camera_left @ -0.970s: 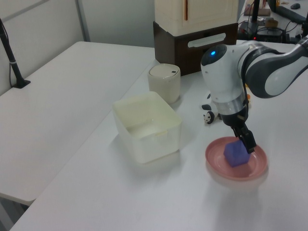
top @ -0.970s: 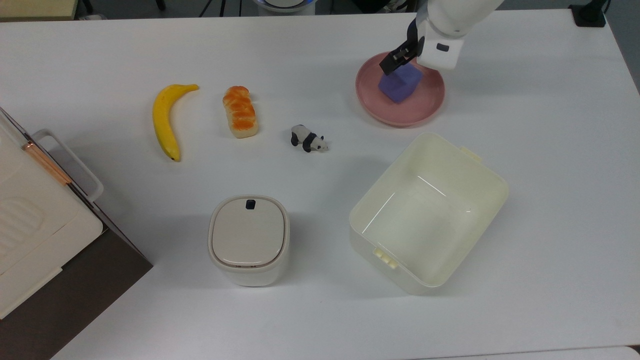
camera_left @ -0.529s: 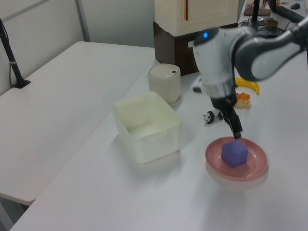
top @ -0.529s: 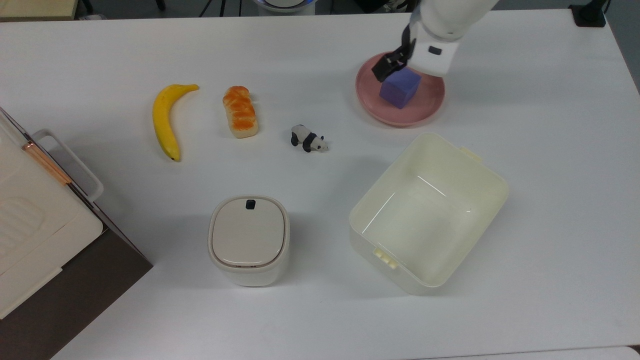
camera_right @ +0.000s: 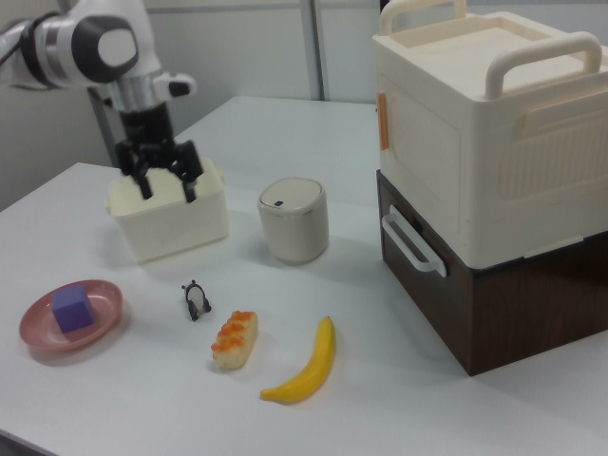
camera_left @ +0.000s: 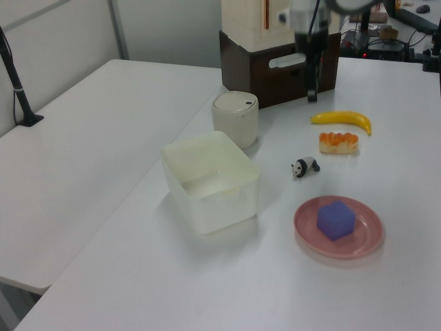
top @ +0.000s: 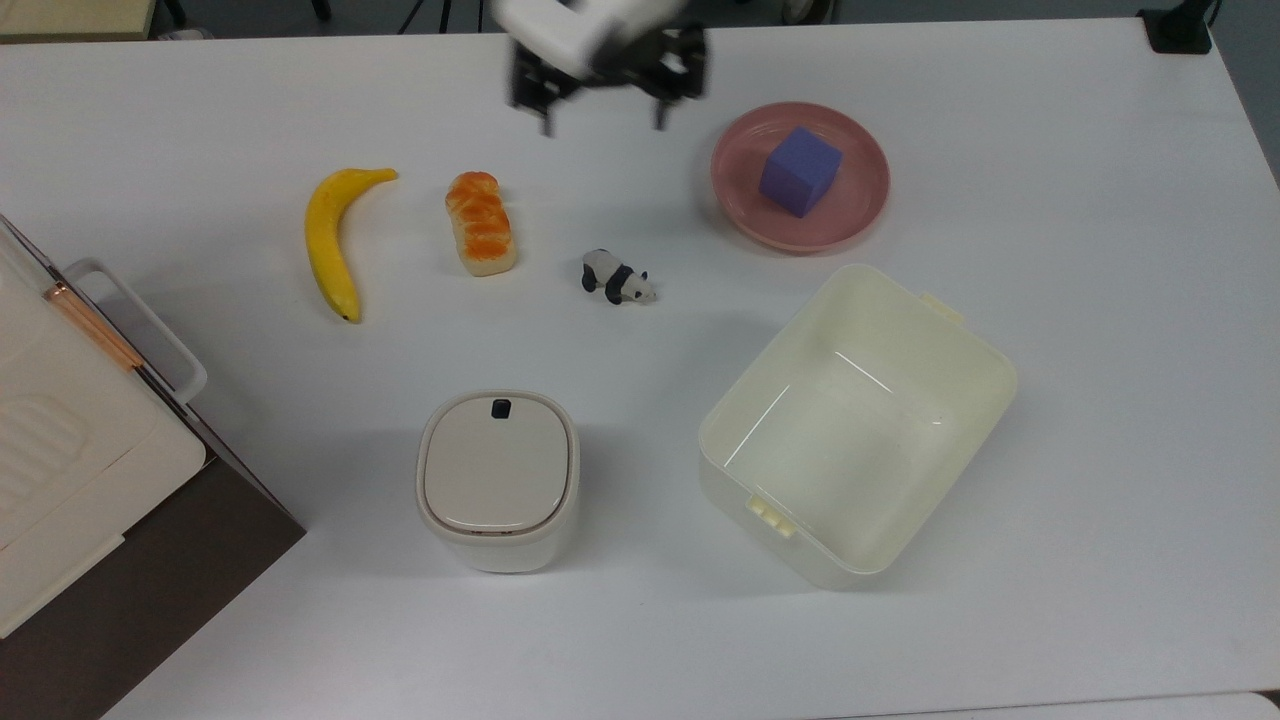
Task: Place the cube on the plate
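The blue-purple cube (top: 798, 170) rests on the pink plate (top: 852, 214), near the plate's middle and free of the gripper. In the left view the cube (camera_left: 336, 220) sits upright on the plate (camera_left: 366, 238). The right view has the cube (camera_right: 72, 309) and plate (camera_right: 105, 313) at its lower left. My gripper (top: 602, 108) hangs open and empty above the table, well off to the top view's left of the plate, short of the bread. The gripper (camera_right: 167, 186) is raised in front of the cream tub in the right view, its two fingers spread apart.
A banana (top: 333, 240), a bread loaf (top: 480, 222) and a toy panda (top: 618, 278) lie mid-table. A cream tub (top: 858, 420) stands just below the plate in the top view. A lidded white bin (top: 497, 478) and a cream box on a brown cabinet (camera_right: 494, 190) stand further off.
The gripper let go of the cube, rose and swung far to the top view's left. The cube stayed on the plate and settled flat.
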Action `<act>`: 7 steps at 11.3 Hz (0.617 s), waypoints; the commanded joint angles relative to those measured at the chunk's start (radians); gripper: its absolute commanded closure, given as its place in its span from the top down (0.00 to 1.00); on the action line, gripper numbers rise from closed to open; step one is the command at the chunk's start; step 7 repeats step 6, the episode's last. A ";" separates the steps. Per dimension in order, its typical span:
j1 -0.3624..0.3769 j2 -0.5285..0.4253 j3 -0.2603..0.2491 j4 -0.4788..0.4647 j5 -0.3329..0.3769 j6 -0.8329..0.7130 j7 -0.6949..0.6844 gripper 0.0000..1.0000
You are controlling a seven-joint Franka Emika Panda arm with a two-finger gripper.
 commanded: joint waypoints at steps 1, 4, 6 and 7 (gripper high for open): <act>-0.029 -0.121 -0.083 -0.019 0.014 -0.020 0.057 1.00; -0.047 -0.139 -0.088 -0.017 0.014 -0.028 0.059 1.00; -0.047 -0.137 -0.088 -0.017 0.016 -0.029 0.059 1.00; -0.047 -0.137 -0.088 -0.017 0.016 -0.029 0.059 1.00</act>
